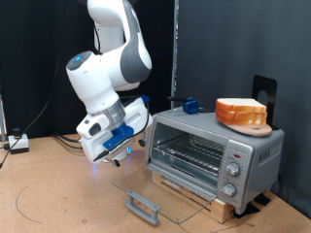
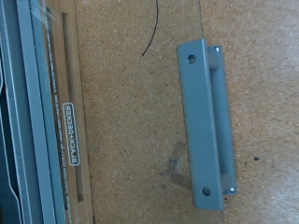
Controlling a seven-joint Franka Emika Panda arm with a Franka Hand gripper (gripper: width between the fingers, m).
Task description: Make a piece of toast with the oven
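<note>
The oven [image 1: 216, 153] sits on a wooden board [image 1: 194, 192] on the brown worktop [image 1: 58, 194], its glass door [image 1: 155, 190] folded flat toward the exterior view's bottom left, grey bar handle [image 1: 143, 205] at the outer edge. In the wrist view the handle [image 2: 206, 123] stands right of the middle, with the glass edge and a brand label [image 2: 75, 134] beside it. The stack of bread slices lies flat in a round wooden dish [image 1: 245, 124] on the oven's roof — long side running across the top. A blue object [image 1: 190, 105] rests on the roof's far corner. The gripper [image 1: 119, 148] hangs beside the open door; the jaws stand fully open.
</note>
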